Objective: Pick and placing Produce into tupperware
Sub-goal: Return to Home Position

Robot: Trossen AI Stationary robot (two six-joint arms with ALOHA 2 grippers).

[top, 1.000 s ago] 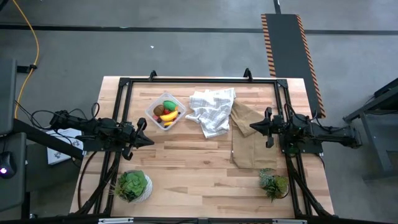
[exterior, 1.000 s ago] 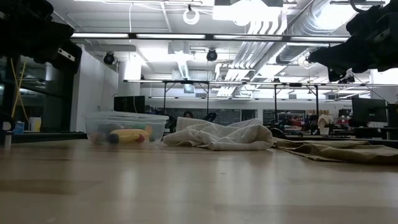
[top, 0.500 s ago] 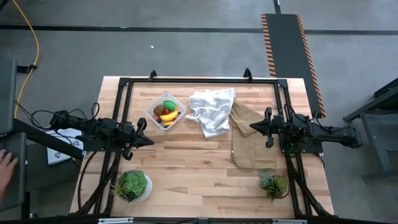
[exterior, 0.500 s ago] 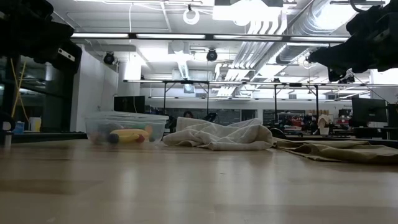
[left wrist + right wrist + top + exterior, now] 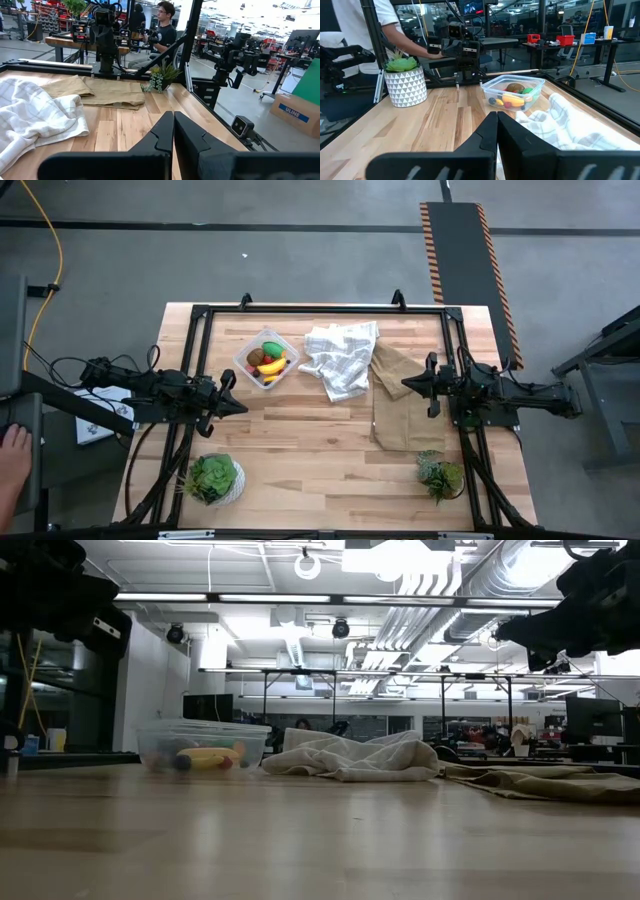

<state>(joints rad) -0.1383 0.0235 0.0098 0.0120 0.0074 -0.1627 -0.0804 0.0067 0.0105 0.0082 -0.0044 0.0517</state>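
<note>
Your left end effector [image 5: 238,406] and right end effector [image 5: 405,385], both closed empty, hover apart with the produce [image 5: 268,361] in the tupperware [image 5: 242,359], seemingly homing; next, simply park.

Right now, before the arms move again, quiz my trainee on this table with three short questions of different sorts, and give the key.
1. True or false: the left gripper or the right gripper holds a piece of produce.
2. How many potted plants stand on the table?
3. Which lies closest to the tupperware? A: the white checked cloth. B: a potted plant. C: the right gripper.

Key
1. False. Both grippers are shut on nothing, and the produce lies in the tupperware.
2. Two, one near each arm.
3. A.
</note>
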